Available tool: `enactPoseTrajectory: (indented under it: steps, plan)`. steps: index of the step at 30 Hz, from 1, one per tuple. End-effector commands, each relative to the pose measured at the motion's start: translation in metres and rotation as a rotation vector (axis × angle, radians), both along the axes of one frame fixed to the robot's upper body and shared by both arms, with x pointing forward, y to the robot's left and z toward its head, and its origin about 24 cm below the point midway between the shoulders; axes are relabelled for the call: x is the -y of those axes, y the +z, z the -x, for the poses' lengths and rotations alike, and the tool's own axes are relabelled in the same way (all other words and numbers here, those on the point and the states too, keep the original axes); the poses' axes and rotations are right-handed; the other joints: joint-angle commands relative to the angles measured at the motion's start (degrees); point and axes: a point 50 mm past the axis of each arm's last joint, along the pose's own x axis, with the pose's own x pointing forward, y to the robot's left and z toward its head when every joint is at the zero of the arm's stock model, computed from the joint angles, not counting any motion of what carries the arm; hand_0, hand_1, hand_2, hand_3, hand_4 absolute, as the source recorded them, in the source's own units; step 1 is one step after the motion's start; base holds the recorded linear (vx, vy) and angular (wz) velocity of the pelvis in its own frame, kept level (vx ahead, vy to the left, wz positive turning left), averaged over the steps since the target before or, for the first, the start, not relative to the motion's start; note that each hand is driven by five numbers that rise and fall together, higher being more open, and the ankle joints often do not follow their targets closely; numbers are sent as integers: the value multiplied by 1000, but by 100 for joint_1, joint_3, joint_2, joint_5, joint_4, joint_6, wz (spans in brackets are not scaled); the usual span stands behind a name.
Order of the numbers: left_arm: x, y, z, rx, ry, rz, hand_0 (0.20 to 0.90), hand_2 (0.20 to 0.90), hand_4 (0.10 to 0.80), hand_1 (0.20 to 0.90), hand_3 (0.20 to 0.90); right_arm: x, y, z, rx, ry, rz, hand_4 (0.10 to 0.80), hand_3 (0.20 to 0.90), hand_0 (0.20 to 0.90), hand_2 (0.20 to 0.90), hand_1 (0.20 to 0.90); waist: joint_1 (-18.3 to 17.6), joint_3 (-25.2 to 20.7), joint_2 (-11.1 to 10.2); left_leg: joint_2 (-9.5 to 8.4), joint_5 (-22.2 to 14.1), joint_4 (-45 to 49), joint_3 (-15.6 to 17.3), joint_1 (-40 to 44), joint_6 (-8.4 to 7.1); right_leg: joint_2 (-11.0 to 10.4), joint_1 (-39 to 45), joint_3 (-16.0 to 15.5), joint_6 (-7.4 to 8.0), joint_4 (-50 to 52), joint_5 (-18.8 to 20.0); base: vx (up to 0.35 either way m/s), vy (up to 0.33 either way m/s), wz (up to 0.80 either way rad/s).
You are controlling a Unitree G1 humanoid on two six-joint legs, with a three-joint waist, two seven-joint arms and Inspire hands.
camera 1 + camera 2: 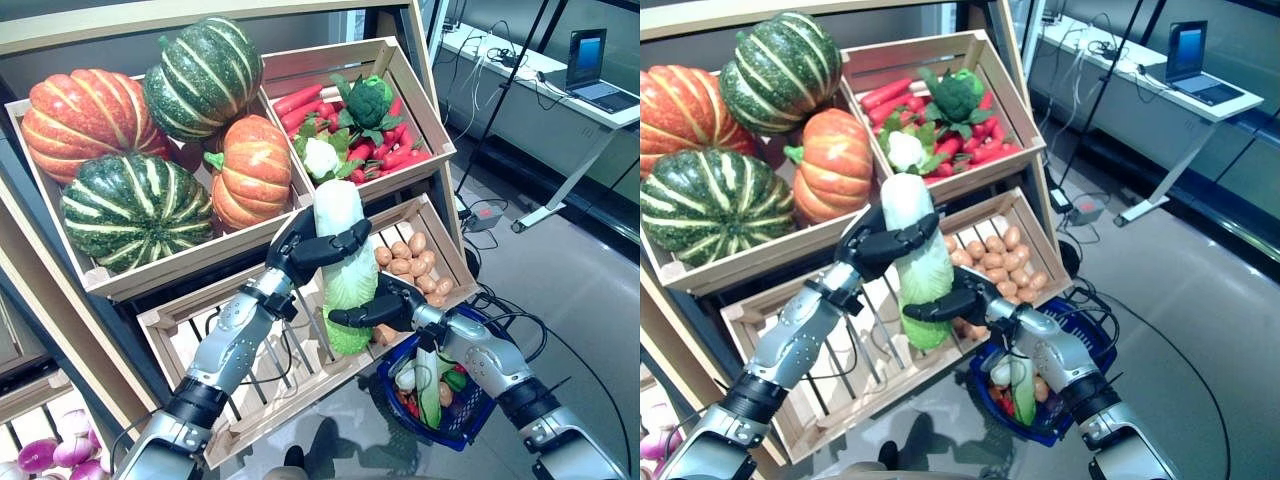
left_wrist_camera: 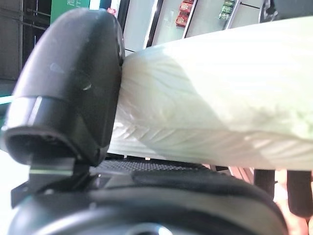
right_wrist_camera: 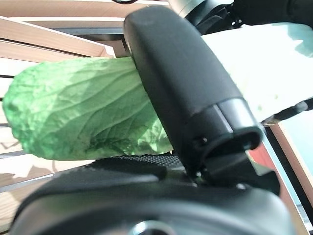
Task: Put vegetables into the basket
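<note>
While the left hand (image 1: 318, 247) curls its fingers round the white stem end of a napa cabbage (image 1: 342, 262) at the centre of the left eye view, the right hand (image 1: 385, 308) is still open at the green leafy end just below, so only the left hand grips the cabbage, which stands nearly upright in front of the shelves. At the lower right of the frame a blue basket (image 1: 455, 425) hangs under the right forearm, already holding a few vegetables. Behind the hands, a lower wooden crate (image 1: 180, 330) is mostly bare slats, with small potatoes (image 1: 410, 262) heaped at its right end. At upper left, a crate holds orange and green pumpkins (image 1: 150, 150); the crate to its right holds carrots (image 1: 300, 100), red peppers and broccoli (image 1: 365, 100). A desk with a laptop (image 1: 590, 60) sits at the upper right.

From the right eye view the same scene shows: the cabbage (image 1: 915, 255) centre frame, left hand (image 1: 880, 245) at its pale upper part, right hand (image 1: 960, 300) at the green lower part, basket (image 1: 1080, 400) below right.

Seen from the left wrist, the thumb (image 2: 73, 83) presses on the pale ribbed cabbage (image 2: 220, 93) filling the right of the frame.

Seen from the right wrist, the thumb (image 3: 190, 98) lies across the green leaf end (image 3: 83, 112) at the left of the frame.
</note>
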Motion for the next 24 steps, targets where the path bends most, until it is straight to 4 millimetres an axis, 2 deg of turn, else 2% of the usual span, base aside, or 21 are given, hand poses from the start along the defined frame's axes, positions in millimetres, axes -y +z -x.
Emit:
enactPoseTrajectory:
  steps: [1,3,4,5,8,14,21,24]
  plan:
    - [80,16,17,38,-378,215,300,300,400,300,300,-41,98,-40,293,21,-285,800,900,900,900,900,138,-548,37,213,-242,-3,-8,75,-145,-215,-258,72,-285,-7,609,15,-10,5]
    - [82,9,19,11,-398,204,300,300,400,300,300,-45,106,-42,304,30,-332,800,900,900,900,900,145,-540,37,219,-253,-3,-3,80,-146,-217,-260,67,-282,-7,605,12,-6,5]
    - [85,4,21,-8,-414,198,300,300,400,300,300,-48,111,-41,312,45,-370,717,775,775,775,775,142,-543,41,220,-256,-3,1,78,-146,-217,-268,76,-279,-7,603,14,8,4]
    - [85,1,23,-16,-423,195,300,300,400,300,300,-50,114,-40,310,53,-407,400,300,300,300,300,144,-548,50,222,-258,-3,6,78,-142,-216,-271,74,-282,-7,598,17,18,3]
    - [85,-3,27,-33,-434,204,300,300,400,300,300,-52,115,-38,287,61,-471,400,300,300,300,300,151,-549,76,228,-264,-3,22,84,-133,-214,-272,79,-289,8,580,5,11,0]
    - [82,-7,30,-35,-411,202,300,300,400,300,300,-45,109,-37,283,25,-483,400,300,300,300,300,128,-539,88,245,-284,-3,40,102,-129,-213,-266,105,-287,15,563,0,0,0]
    - [69,-13,30,-46,-346,181,300,300,400,300,300,-23,97,-40,251,-71,-479,400,300,300,300,300,90,-545,96,280,-281,-3,102,118,-140,-213,-277,130,-284,5,576,0,0,0]
    - [57,-14,29,-35,-302,152,300,300,400,300,300,-14,89,-37,260,-103,-430,400,300,300,300,300,68,-518,113,293,-269,-3,138,132,-146,-215,-287,149,-285,10,588,0,0,0]
